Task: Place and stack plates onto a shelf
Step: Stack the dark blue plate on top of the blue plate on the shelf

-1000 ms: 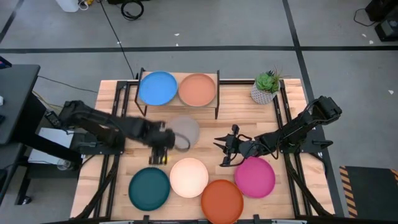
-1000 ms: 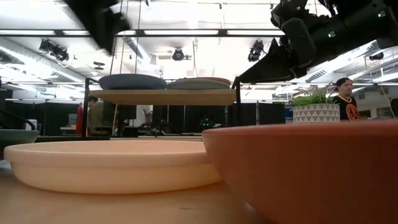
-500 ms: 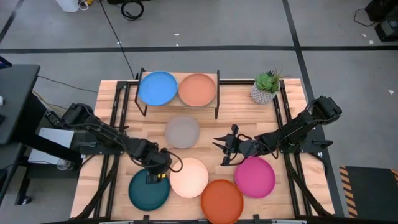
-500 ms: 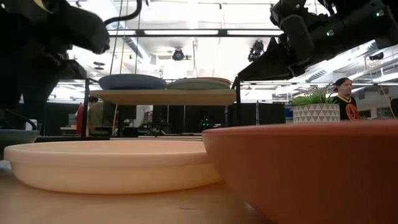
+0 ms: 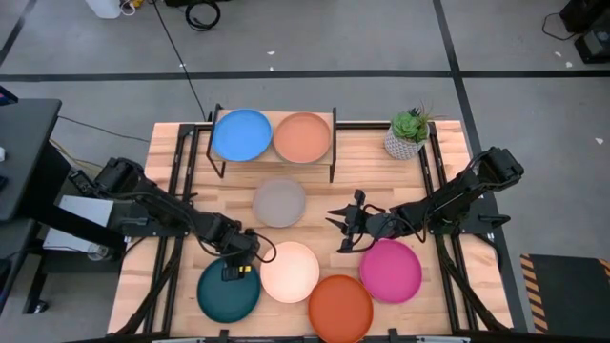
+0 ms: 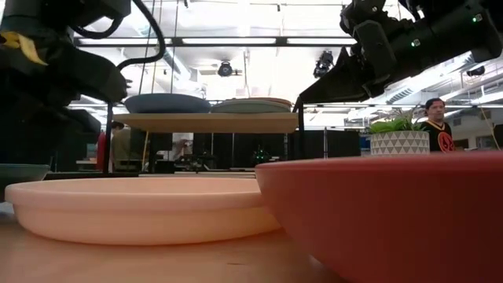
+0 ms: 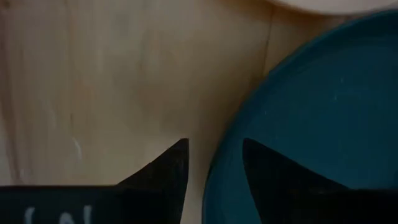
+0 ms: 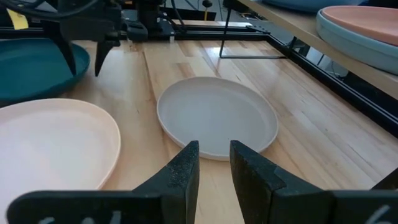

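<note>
**Straddling the teal plate's rim**

Spreading across the wooden table [image 5: 172, 152], the scene held seven loose-lying and shelved plates. The shelf [image 5: 273, 168] stood at the far edge, carrying a blue plate [image 5: 240, 134] on its left and a peach plate [image 5: 302, 137] on its right, side by side. Just in front of it lay the grey plate [image 5: 279, 202], alone at mid-table. Along the near edge sat the dark teal plate [image 5: 227, 292], the cream-white plate [image 5: 291, 272], the orange plate [image 5: 340, 307] and the magenta plate [image 5: 390, 270], each close beside the next. A potted plant [image 5: 409, 133] stood at the far right.

The left gripper [image 7: 214, 163] was low over the teal plate's far rim, its fingers parted with one outside the rim and one over the plate's inside, not pressed on it. The right gripper [image 5: 345, 230] hovered right of the grey plate, fingers slightly apart and holding nothing.
</note>
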